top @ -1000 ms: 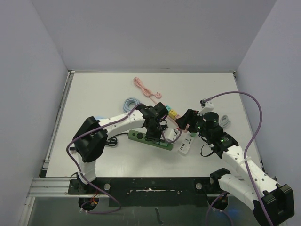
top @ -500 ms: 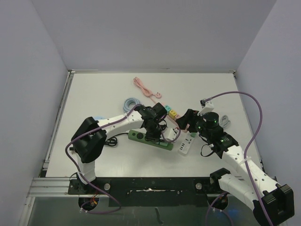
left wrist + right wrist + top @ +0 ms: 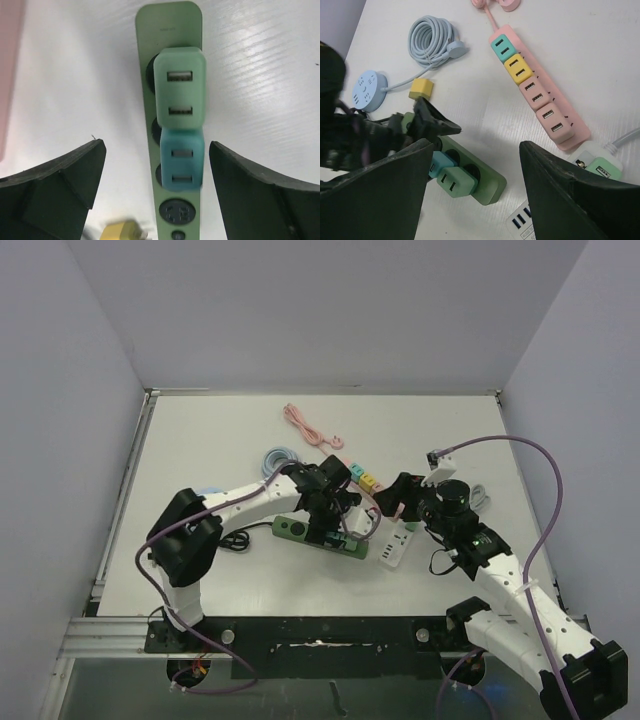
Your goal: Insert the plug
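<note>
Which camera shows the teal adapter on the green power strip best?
The left wrist view: the teal adapter sits straight ahead on the green power strip, both slots visible. The right wrist view shows it small, from the side. In the top view the left arm mostly hides it.

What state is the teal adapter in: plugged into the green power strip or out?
Plugged in: the teal adapter sits flush on the green power strip, beside the green adapter.

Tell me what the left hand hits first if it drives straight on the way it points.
Most likely the teal square USB adapter plugged into the green plastic power strip; it sits between the fingers of the open left hand, close to the right finger. How far off is unclear.
</note>
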Controlling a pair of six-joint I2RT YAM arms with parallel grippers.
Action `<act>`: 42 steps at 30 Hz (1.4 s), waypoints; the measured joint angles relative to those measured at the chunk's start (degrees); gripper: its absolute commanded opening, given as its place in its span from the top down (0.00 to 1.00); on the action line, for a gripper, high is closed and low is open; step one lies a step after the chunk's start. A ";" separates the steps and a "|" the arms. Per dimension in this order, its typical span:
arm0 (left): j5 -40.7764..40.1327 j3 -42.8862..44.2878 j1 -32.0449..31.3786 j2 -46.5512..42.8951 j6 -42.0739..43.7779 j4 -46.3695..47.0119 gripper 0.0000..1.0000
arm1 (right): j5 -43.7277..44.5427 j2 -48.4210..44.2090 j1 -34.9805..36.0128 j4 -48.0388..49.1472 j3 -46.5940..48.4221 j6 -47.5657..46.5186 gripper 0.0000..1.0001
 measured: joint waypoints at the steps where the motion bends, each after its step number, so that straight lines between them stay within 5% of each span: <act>1: -0.02 -0.59 0.09 -2.23 -0.09 0.31 0.15 | -0.04 0.00 0.00 -0.04 0.02 -0.28 0.29; 9: -0.70 -9.99 2.08 -21.68 -8.39 8.63 0.15 | -2.60 1.90 0.00 -3.30 3.30 -6.23 0.29; 15: -14.99 -19.34 3.41 -31.67 -32.39 22.10 0.15 | -10.54 7.69 1.18 -5.75 8.31 -17.05 0.29; 22: -30.71 -20.76 10.97 -39.28 -62.90 23.76 0.15 | -9.68 22.88 14.08 -12.35 18.18 -28.81 0.30; 30: -26.40 -30.58 27.91 -56.57 -79.97 24.70 0.15 | -9.18 36.61 21.99 -18.43 25.83 -36.04 0.39; 37: -22.14 -35.80 29.42 -60.89 -84.61 26.05 0.15 | -7.82 43.56 23.74 -22.53 28.85 -40.26 0.47; 42: -20.39 -38.07 29.94 -60.37 -86.49 26.29 0.15 | -5.77 46.99 23.71 -24.22 30.53 -42.51 0.66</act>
